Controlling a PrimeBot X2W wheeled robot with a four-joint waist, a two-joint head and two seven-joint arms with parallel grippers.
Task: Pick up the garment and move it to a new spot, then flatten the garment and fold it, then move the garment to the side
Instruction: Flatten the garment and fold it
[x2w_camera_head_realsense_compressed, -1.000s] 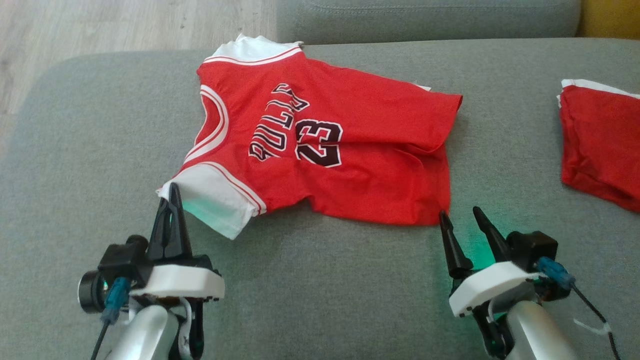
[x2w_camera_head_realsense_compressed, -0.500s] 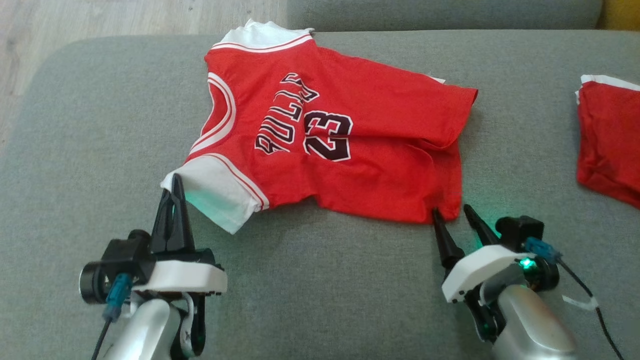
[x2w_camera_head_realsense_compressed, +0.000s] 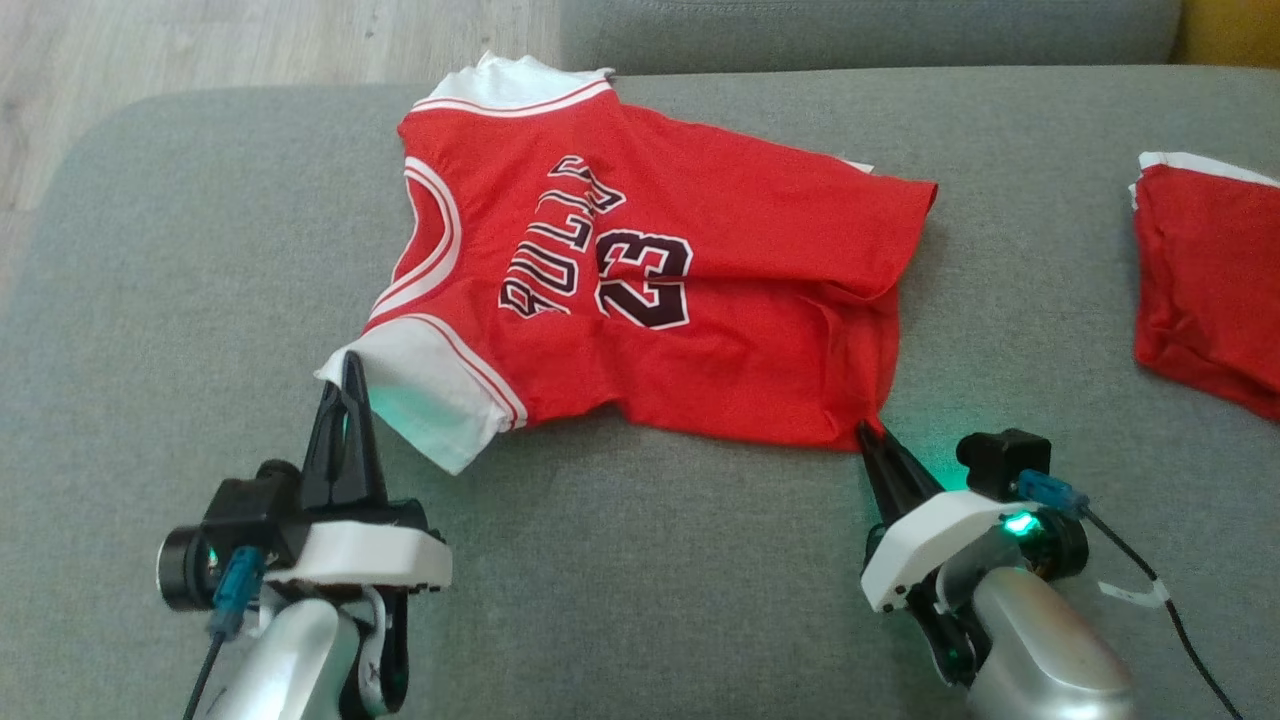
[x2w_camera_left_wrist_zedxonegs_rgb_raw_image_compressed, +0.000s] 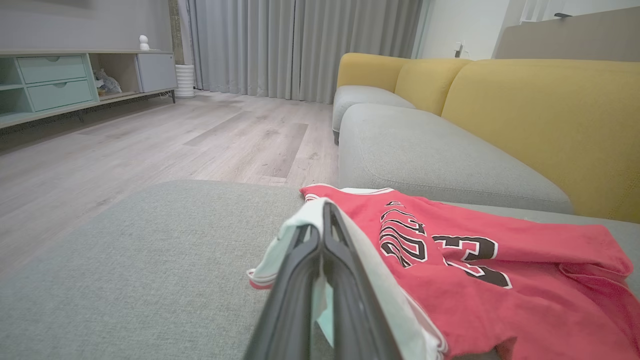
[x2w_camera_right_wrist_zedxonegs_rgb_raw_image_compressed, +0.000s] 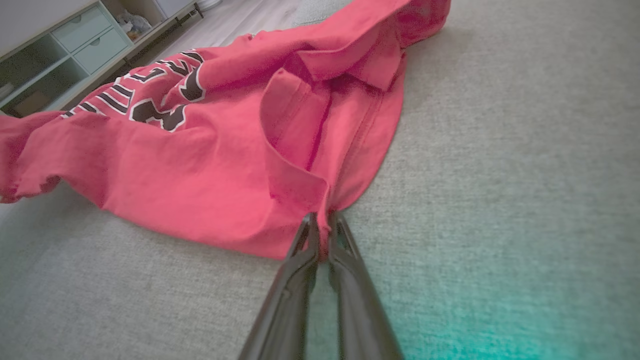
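red jersey (x2w_camera_head_realsense_compressed: 700, 300) with a black 23 lies spread but rumpled on a grey sofa cushion (x2w_camera_head_realsense_compressed: 650, 600) in the middle of the head view, collar toward 9 o'clock and hem toward 3 o'clock. the left gripper (x2w_camera_head_realsense_compressed: 350, 362), at 7 o'clock from the jersey, is clamped on the edge of the white sleeve (x2w_camera_head_realsense_compressed: 430, 400); its wrist view shows pale cloth pinched between the dark fingers. the right gripper (x2w_camera_head_realsense_compressed: 868, 430), at 5 o'clock, has its fingers pressed together on the near hem corner (x2w_camera_head_realsense_compressed: 872, 412). its wrist view shows a tuck of red fabric between them, though how deep that bite goes is hard to tell. a second red garment (x2w_camera_head_realsense_compressed: 1210, 290) lies well apart at 3 o'clock.

the step in hand looks like the pickup: both near corners are now held. the next move likely calls for both arms to rise together, keeping the cloth evenly taut so the thin hem grip does not slip.

a second ago the right gripper's fingers stood apart, just short of the hem; they have since moved in and closed on it. the left gripper's hold on the sleeve is unchanged.
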